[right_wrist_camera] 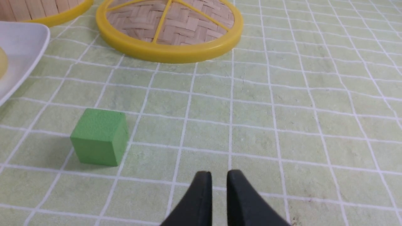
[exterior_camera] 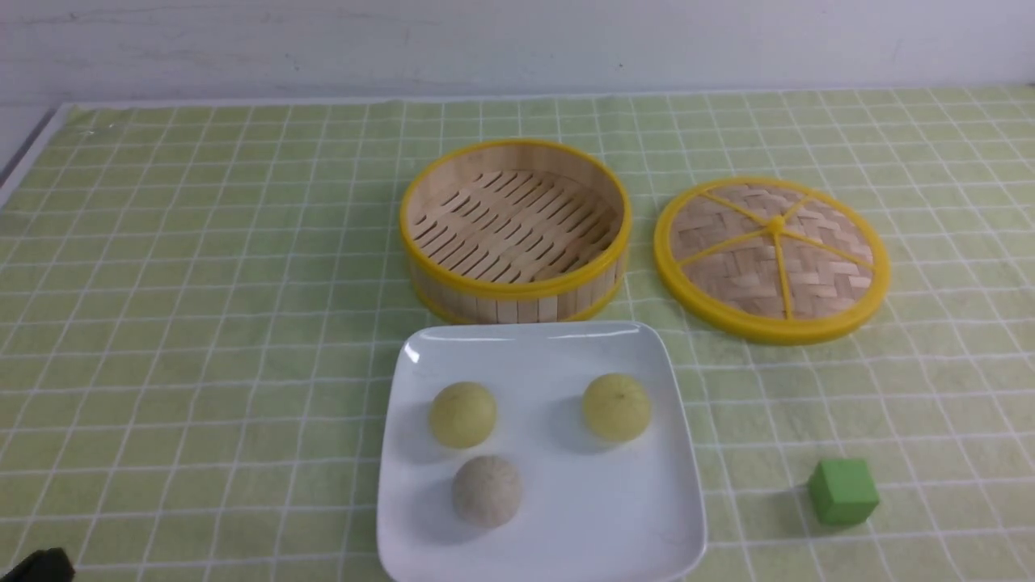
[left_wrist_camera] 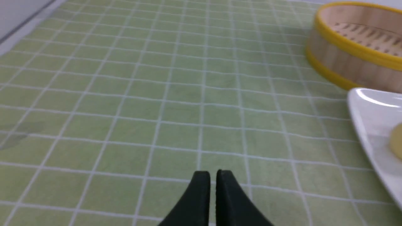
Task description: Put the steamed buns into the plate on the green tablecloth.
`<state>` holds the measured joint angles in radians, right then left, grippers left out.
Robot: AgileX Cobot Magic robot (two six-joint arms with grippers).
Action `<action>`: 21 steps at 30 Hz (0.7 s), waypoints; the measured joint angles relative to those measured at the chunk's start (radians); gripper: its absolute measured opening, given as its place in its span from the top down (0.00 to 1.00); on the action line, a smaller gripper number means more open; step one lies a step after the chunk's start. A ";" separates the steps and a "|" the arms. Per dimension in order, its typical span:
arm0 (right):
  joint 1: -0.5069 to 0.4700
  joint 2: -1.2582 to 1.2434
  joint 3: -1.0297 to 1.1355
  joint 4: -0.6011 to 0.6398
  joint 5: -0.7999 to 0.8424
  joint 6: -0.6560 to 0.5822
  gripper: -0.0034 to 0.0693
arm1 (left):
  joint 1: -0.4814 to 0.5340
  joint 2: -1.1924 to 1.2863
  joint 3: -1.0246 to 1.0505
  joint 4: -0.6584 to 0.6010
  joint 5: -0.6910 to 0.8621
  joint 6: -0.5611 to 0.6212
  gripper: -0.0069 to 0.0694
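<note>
You see all three steamed buns resting on the plate [exterior_camera: 542, 533]: a yellow-green bun [exterior_camera: 462, 414] on its left side, a second yellow-green bun [exterior_camera: 617, 406] on its right, and the greyish bun [exterior_camera: 487, 490] nearest you. They sit apart from one another. The plate lies on the green tablecloth [exterior_camera: 202, 323] covering the tabletop, just in front of the empty steamer basket [exterior_camera: 515, 230]. Its woven lid [exterior_camera: 772, 257] lies to the right, the green cube [exterior_camera: 842, 491] nearer. The left hand [left_wrist_camera: 213, 175] is clenched with nothing in it; the right hand [right_wrist_camera: 219, 177] is partly open and empty.

Perhaps a lab tabletop, checked tablecloth [exterior_camera: 202, 323], bare wall [exterior_camera: 517, 40]
</note>
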<state>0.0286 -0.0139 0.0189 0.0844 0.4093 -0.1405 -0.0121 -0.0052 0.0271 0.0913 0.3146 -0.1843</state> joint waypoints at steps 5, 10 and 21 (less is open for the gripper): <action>0.000 0.000 0.000 0.000 0.000 0.000 0.82 | 0.024 -0.006 0.001 0.006 0.023 0.000 0.82; 0.000 0.000 0.000 0.000 0.000 0.000 0.80 | -0.022 -0.006 0.001 0.007 0.042 0.004 0.81; 0.000 0.000 0.000 0.000 0.000 0.000 0.79 | -0.027 -0.006 0.000 0.009 0.046 0.007 0.79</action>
<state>0.0286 -0.0139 0.0189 0.0844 0.4093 -0.1405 -0.0388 -0.0116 0.0274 0.1002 0.3602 -0.1769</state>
